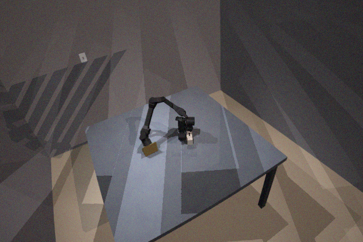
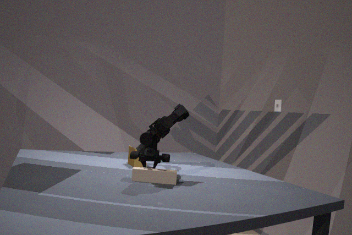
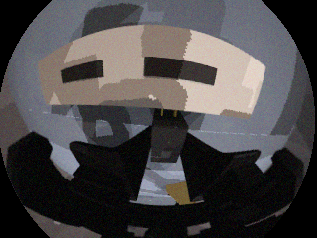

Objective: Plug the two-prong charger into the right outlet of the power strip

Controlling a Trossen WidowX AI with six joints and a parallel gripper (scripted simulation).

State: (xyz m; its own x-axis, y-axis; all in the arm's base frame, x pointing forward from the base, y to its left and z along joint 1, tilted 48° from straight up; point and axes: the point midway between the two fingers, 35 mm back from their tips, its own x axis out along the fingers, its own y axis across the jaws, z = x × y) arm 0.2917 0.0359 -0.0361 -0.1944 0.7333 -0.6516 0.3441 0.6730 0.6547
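The pale power strip (image 1: 189,140) (image 2: 154,176) (image 3: 119,94) lies on the table, with two dark slot-like outlets on top. The right outlet (image 3: 179,70) is the wider one in the wrist view. My gripper (image 2: 149,166) (image 3: 165,130) is shut on the dark charger (image 3: 168,141), right beside the strip's near long edge in the wrist view. The charger's two thin gold prongs (image 3: 168,113) point toward that edge, below the right outlet's left part and outside the slot. Their tips appear at the edge; whether they touch it I cannot tell. In the top view the gripper body hides the fingers.
A yellow block (image 1: 150,149) (image 2: 131,157) (image 3: 179,193) is at the arm's base on the table (image 1: 205,157) (image 2: 227,198). A small white plate (image 1: 83,57) (image 2: 278,105) is on the wall. Dark shadow bands cross the table and walls.
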